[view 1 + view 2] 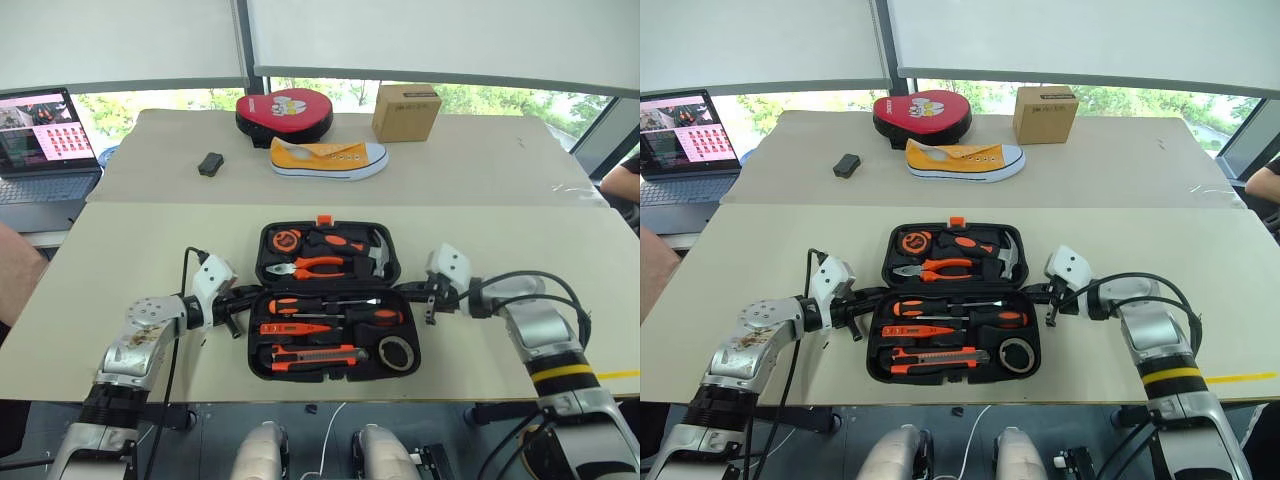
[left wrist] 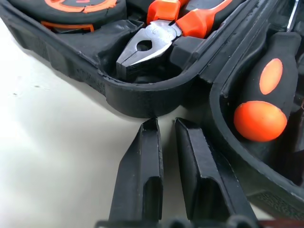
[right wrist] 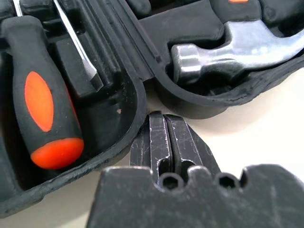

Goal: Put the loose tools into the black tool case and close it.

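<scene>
Left gripper (image 2: 164,124), fingers slightly parted and empty, sits at the left hinge corner of the open case (image 1: 262,362) at table centre. Tools lie in its slots. Right gripper (image 3: 164,118), pressed together, sits at the right hinge.

Black plastic hinged tool case (image 1: 262,268) open at table's near middle, orange-handled pliers (image 1: 312,266) and steel hammer (image 1: 376,254) in far half, orange-and-black screwdrivers (image 1: 335,312), utility knife (image 1: 318,355), dark tape roll (image 1: 397,352) in near half, yellow canvas sneaker (image 1: 328,157) far behind.
</scene>
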You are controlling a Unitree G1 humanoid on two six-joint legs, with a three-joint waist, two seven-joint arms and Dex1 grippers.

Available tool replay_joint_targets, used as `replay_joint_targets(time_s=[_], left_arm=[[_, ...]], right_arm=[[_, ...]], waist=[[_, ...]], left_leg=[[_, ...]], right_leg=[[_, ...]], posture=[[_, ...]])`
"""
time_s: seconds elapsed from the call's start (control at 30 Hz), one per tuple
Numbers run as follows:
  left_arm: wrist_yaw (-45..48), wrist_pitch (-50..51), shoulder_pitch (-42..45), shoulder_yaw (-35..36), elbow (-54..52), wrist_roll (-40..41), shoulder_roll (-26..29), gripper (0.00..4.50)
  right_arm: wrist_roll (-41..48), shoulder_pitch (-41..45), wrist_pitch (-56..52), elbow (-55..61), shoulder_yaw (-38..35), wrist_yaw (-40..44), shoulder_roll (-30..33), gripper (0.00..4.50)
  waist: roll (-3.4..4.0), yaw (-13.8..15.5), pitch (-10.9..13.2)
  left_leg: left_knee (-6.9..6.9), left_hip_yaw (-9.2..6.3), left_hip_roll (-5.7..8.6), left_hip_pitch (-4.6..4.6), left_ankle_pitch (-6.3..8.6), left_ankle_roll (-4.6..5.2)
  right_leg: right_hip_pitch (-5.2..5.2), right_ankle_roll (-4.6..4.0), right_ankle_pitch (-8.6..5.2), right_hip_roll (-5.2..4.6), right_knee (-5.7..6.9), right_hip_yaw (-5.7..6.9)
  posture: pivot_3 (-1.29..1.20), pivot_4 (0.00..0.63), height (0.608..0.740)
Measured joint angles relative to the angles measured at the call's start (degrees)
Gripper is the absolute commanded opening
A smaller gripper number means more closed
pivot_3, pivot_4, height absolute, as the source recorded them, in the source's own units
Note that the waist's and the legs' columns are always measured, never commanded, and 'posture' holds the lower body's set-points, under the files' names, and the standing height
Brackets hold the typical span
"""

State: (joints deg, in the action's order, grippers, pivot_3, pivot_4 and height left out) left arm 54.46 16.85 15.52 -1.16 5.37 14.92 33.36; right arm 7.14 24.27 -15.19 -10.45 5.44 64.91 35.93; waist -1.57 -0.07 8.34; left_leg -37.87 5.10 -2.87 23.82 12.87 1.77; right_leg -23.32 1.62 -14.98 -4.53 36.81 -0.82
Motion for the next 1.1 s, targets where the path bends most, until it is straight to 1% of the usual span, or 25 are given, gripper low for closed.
replay_joint_targets(time_s=[0.1,0.17,0.23,0.27,0.3,0.33,0.37,0.43,0.47,0.5,0.6,0.63,0.73,0.8,0.83,0.9,0.93,1.07,1.1], left_arm=[[-0.3,0.8,-0.3,0.6,-0.3,0.5,0.0,0.64],[-0.4,0.9,-0.7,1.6,-0.4,1.1,0.2,1.18],[-0.6,3.4,-1.1,2.2,-2.1,1.5,1.8,1.75],[-1.1,7.3,-1.0,2.3,-3.8,1.8,4.0,2.24],[-1.2,9.8,-0.9,2.5,-4.6,2.0,5.7,2.54],[-0.9,12.9,-0.9,3.5,-5.3,3.0,7.5,2.97],[-0.6,15.7,-0.8,4.8,-6.0,4.1,8.7,3.23],[-0.2,19.4,0.1,5.9,-6.7,6.1,9.5,3.95],[-0.1,23.7,1.9,6.4,-7.1,8.2,9.7,4.31],[-0.5,27.4,4.0,6.5,-7.3,9.5,9.8,4.50],[-4.2,37.2,11.0,6.8,-7.2,11.6,9.7,4.50],[-6.2,40.5,13.8,6.7,-6.9,11.8,9.1,4.50],[-10.5,45.8,18.6,6.1,-5.3,11.9,6.3,4.50],[-12.5,47.4,20.5,4.2,-3.9,11.4,4.6,4.50],[-13.3,48.0,21.3,2.7,-2.9,10.9,3.8,4.50],[-13.9,48.3,22.1,1.2,-1.8,10.3,3.3,4.50],[-14.5,48.3,22.4,0.8,-0.7,9.8,3.0,4.50],[-15.2,48.2,23.7,-0.2,2.0,9.1,2.0,4.50],[-15.2,48.2,24.1,-0.6,2.2,8.9,1.8,4.50]], right_arm=[[2.1,-2.3,-4.5,4.2,-0.9,-1.0,0.2,0.06],[4.0,-2.8,-7.2,6.0,-1.8,-1.5,0.2,0.00],[6.6,-2.5,-10.7,7.1,-3.5,-2.1,0.3,0.59],[8.3,-1.8,-13.8,7.8,-4.3,-1.7,1.6,0.90],[9.1,-1.4,-15.5,7.8,-4.7,-1.4,2.8,1.16],[10.3,-0.5,-17.7,7.9,-5.8,-1.2,4.1,1.57],[11.6,0.3,-20.1,8.2,-7.1,-1.3,5.2,1.85],[12.2,2.2,-24.1,8.9,-7.4,-2.4,6.4,2.55],[12.3,4.6,-28.8,9.3,-7.3,-4.4,6.5,2.89],[12.3,6.7,-32.3,9.5,-6.8,-5.8,6.8,3.26],[12.2,12.4,-41.5,9.3,-4.2,-8.3,8.0,4.32],[12.2,14.8,-45.1,8.3,-3.3,-9.4,7.8,4.45],[11.9,19.3,-51.1,5.1,0.3,-11.3,7.2,4.45],[11.2,21.8,-53.7,2.7,2.6,-13.1,5.2,4.45],[10.7,23.2,-54.4,0.9,3.6,-14.4,3.8,4.45],[9.7,24.6,-54.9,-0.8,5.5,-15.6,3.1,4.45],[9.0,25.3,-55.1,-2.1,6.3,-16.4,3.0,4.45],[8.0,27.5,-55.9,-6.7,7.9,-17.6,1.6,4.45],[7.6,28.0,-55.9,-7.5,8.5,-17.6,1.4,4.20]], waist=[[0.00,0.0,0.0],[-0.01,0.0,0.0],[-0.03,-0.1,0.0],[-0.04,-0.1,0.0],[-0.03,-0.1,0.0],[-0.03,-0.1,0.0],[-0.03,-0.1,0.0],[-0.04,-0.1,0.0],[-0.04,-0.1,0.0],[-0.05,0.0,0.0],[-0.10,0.1,0.1],[-0.10,0.1,0.1],[-0.10,0.1,0.1],[-0.12,0.0,0.1],[-0.13,-0.1,0.1],[-0.13,-0.2,0.1],[-0.13,-0.3,0.1],[-0.13,-0.3,0.1],[-0.13,-0.3,0.1]], left_leg=[[-0.01,-0.02,0.01,-0.02,-0.01,-0.01],[-0.01,-0.02,0.02,-0.02,-0.01,-0.01],[-0.01,-0.04,0.00,-0.02,-0.01,-0.01],[-0.01,-0.05,0.01,-0.02,-0.01,-0.01],[-0.01,-0.05,0.01,-0.03,-0.01,-0.01],[-0.01,-0.05,0.01,-0.03,-0.01,-0.01],[-0.01,-0.05,0.01,-0.04,-0.01,-0.01],[-0.01,-0.06,0.01,-0.04,-0.02,-0.01],[-0.03,-0.07,0.02,-0.04,-0.02,-0.02],[-0.04,-0.08,0.04,-0.03,-0.04,-0.05],[-0.07,-0.11,0.05,-0.02,-0.05,-0.05],[-0.07,-0.10,0.07,-0.01,-0.05,-0.05],[-0.07,-0.10,0.09,0.02,-0.04,-0.04],[-0.07,-0.10,0.10,0.05,-0.04,-0.04],[-0.07,-0.08,0.10,0.10,-0.04,-0.04],[-0.08,-0.08,0.10,0.35,-0.08,-0.09],[-0.12,-0.09,0.12,0.68,-0.14,-0.18],[-0.21,-0.09,0.12,0.84,-0.19,-0.24],[-0.21,-0.09,0.13,0.84,-0.18,-0.24]], right_leg=[[0.00,0.00,0.00,0.04,0.04,0.00],[-0.02,0.00,0.00,0.05,0.05,-0.02],[-0.03,0.00,0.00,0.08,0.07,-0.01],[-0.03,0.00,0.00,0.07,0.09,-0.02],[-0.03,0.00,0.00,0.07,0.10,-0.02],[-0.03,0.00,0.00,0.07,0.08,-0.01],[-0.02,0.00,0.00,0.07,0.07,-0.02],[-0.02,0.00,-0.01,0.07,0.08,-0.01],[-0.02,0.00,-0.01,0.07,0.13,-0.01],[-0.04,0.00,-0.01,0.08,0.15,0.00],[-0.04,0.00,-0.01,0.10,0.17,0.00],[-0.05,0.00,-0.01,0.10,0.17,-0.02],[-0.05,0.01,-0.01,0.10,0.14,-0.03],[-0.08,0.01,-0.01,0.10,0.15,-0.03],[-0.15,0.00,-0.01,0.11,0.16,-0.07],[-0.44,0.00,0.00,0.10,0.25,-0.07],[-0.84,0.00,0.01,0.10,0.35,-0.12],[-0.95,0.00,0.01,0.11,0.38,-0.09],[-0.95,0.00,0.01,0.10,0.38,-0.09]], posture=[[0.00,0.150,0.740],[0.00,0.150,0.740],[0.00,0.150,0.740],[0.00,0.150,0.740],[0.00,0.150,0.740],[0.00,0.150,0.740],[0.00,0.150,0.740],[0.00,0.150,0.740],[0.00,0.150,0.740],[0.00,0.150,0.740],[0.00,0.150,0.740],[0.00,0.150,0.740],[0.00,0.150,0.740],[0.00,0.150,0.740],[0.00,0.150,0.740],[0.00,0.150,0.740],[0.00,0.150,0.740],[0.00,0.150,0.740],[0.00,0.150,0.740]])
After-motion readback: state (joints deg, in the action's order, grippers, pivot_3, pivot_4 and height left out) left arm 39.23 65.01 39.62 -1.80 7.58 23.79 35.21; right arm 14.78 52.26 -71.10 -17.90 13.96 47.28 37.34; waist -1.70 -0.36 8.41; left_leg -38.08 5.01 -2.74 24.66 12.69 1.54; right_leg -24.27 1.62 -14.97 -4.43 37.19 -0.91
